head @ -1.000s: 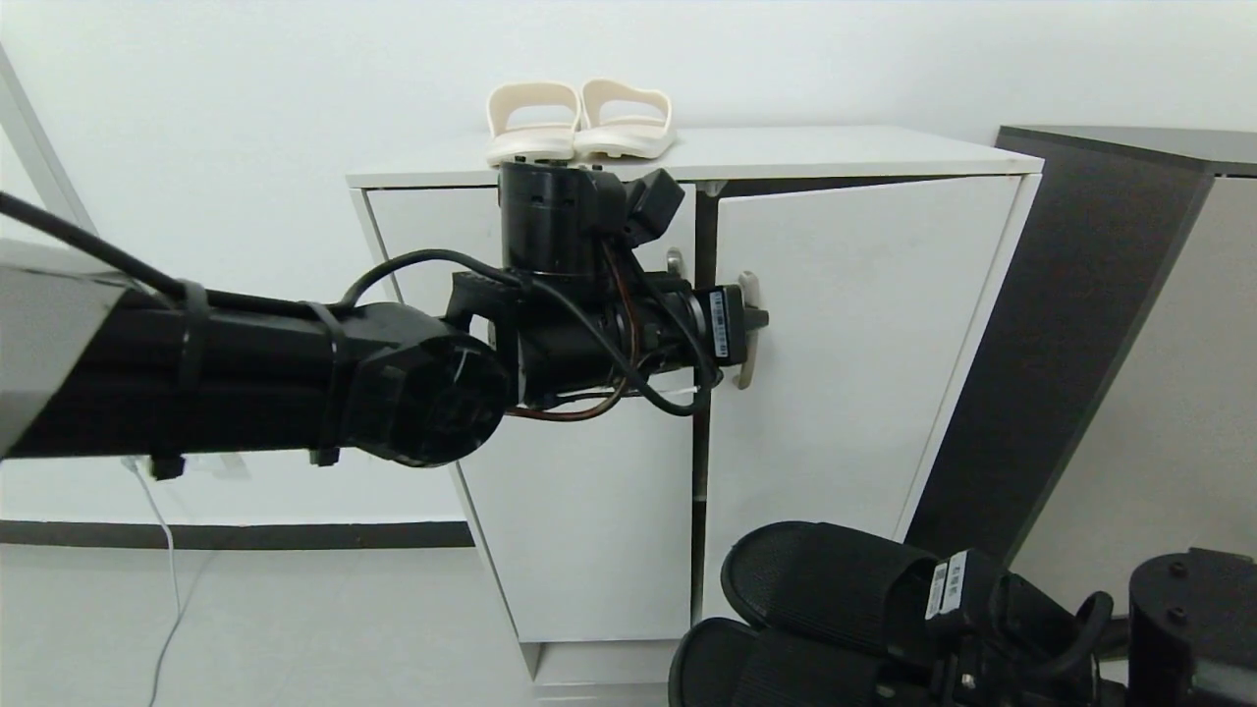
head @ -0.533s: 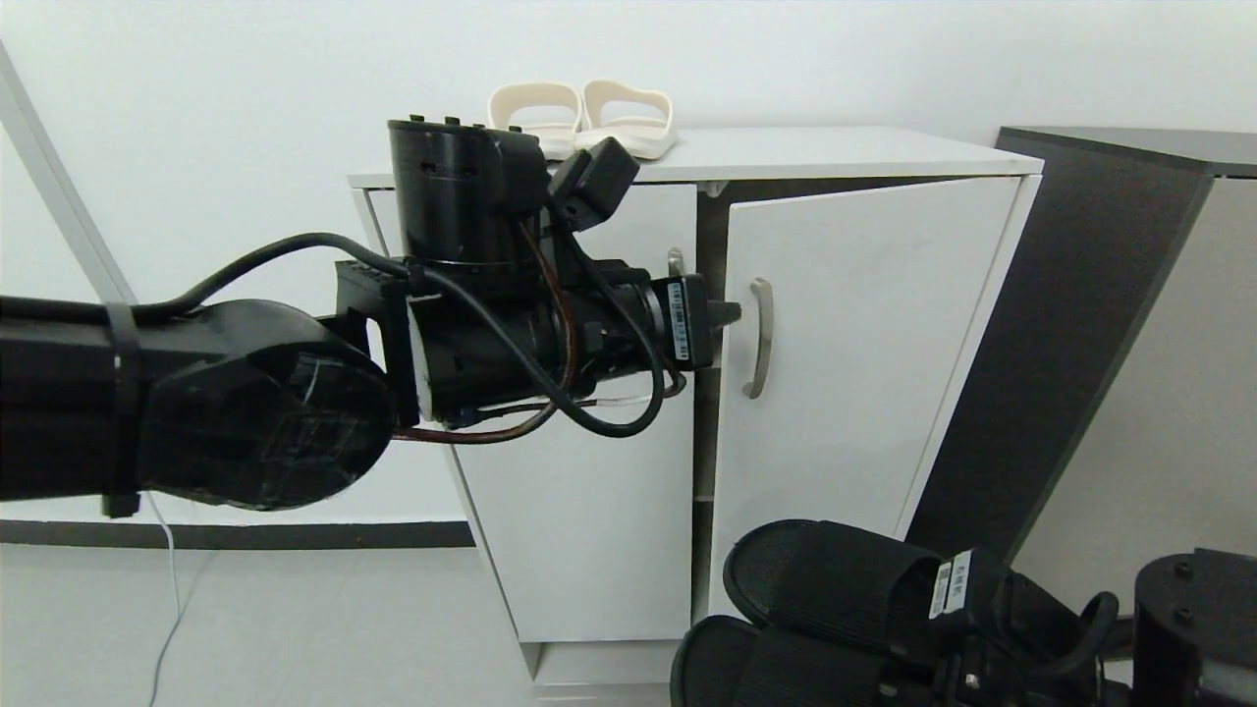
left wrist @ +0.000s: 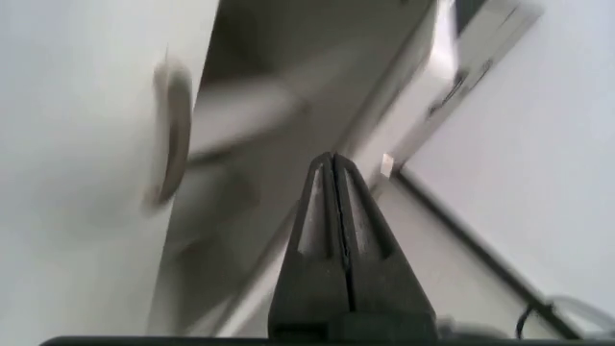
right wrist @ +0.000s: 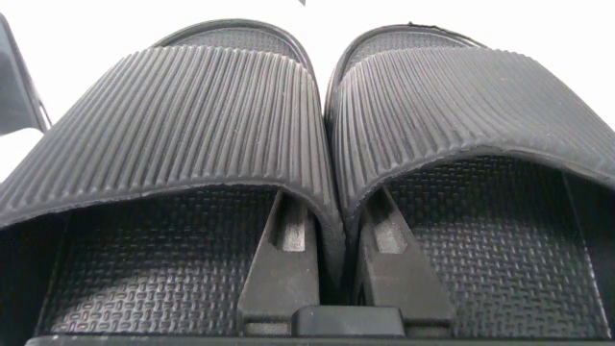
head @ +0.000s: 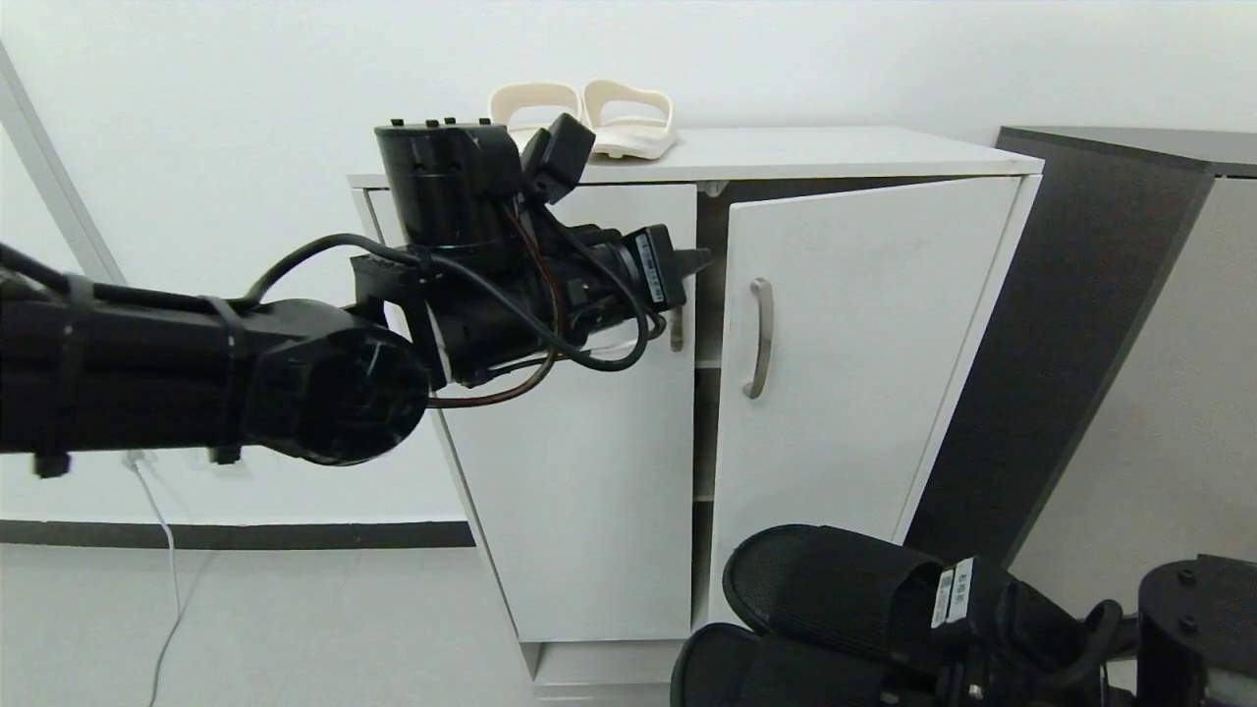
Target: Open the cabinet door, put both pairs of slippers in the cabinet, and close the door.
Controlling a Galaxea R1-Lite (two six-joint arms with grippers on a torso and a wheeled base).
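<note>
At the door gap: left gripper (head: 699, 260) — fingers pressed together, empty — just left of the ajar right door (head: 864, 373).
Low right, near: right gripper (right wrist: 332, 226) pinches black slippers (head: 825, 589).
On cabinet (head: 835, 147) top: cream slippers (head: 589, 113).
Risk: opening door may strike the held pair.

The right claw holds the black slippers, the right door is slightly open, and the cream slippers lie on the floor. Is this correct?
Not quite. The cream slippers lie on top of the cabinet, as the head view shows. The right claw does hold the black slippers, and the right door is slightly open.
</note>
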